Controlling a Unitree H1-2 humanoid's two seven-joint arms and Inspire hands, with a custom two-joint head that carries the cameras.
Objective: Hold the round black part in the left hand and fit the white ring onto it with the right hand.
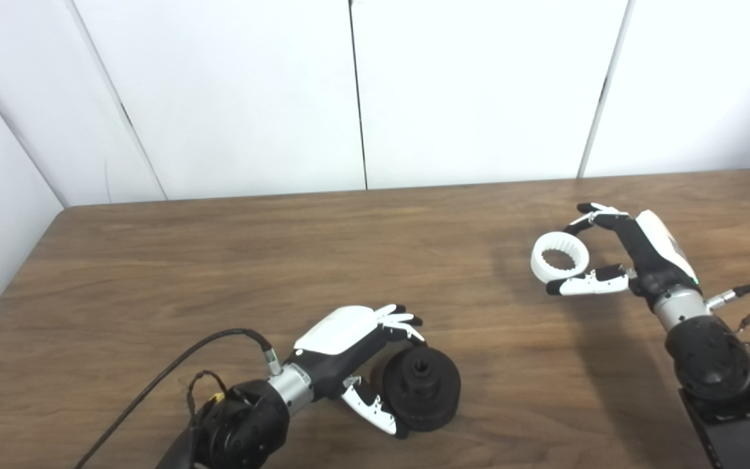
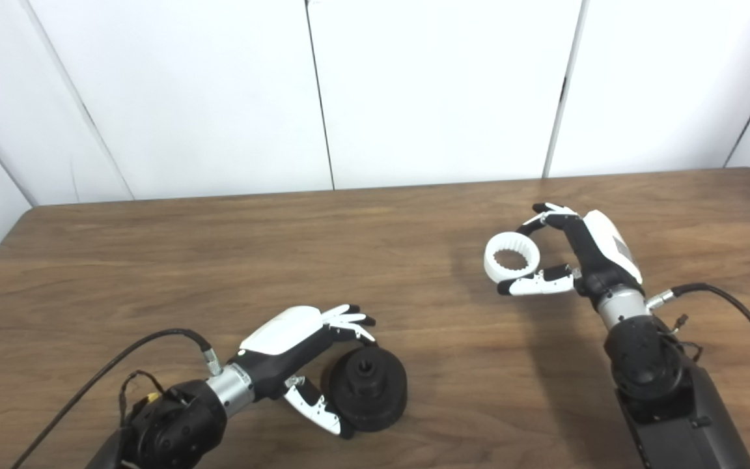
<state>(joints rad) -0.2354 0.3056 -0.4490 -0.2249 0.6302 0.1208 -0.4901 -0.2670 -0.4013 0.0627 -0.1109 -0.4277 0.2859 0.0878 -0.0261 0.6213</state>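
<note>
The round black part rests on the wooden table near the front edge, its centre hole facing up and toward the camera. My left hand wraps it from the left, fingers over its top and thumb under its front. The white ring, toothed on the inside, is lifted above the table at the right. My right hand pinches the ring between fingers at the ring's top right and thumb along its lower edge.
White wall panels stand behind the table's far edge. Black cables trail from both wrists onto the table. The ring casts a shadow on the wood between the two hands.
</note>
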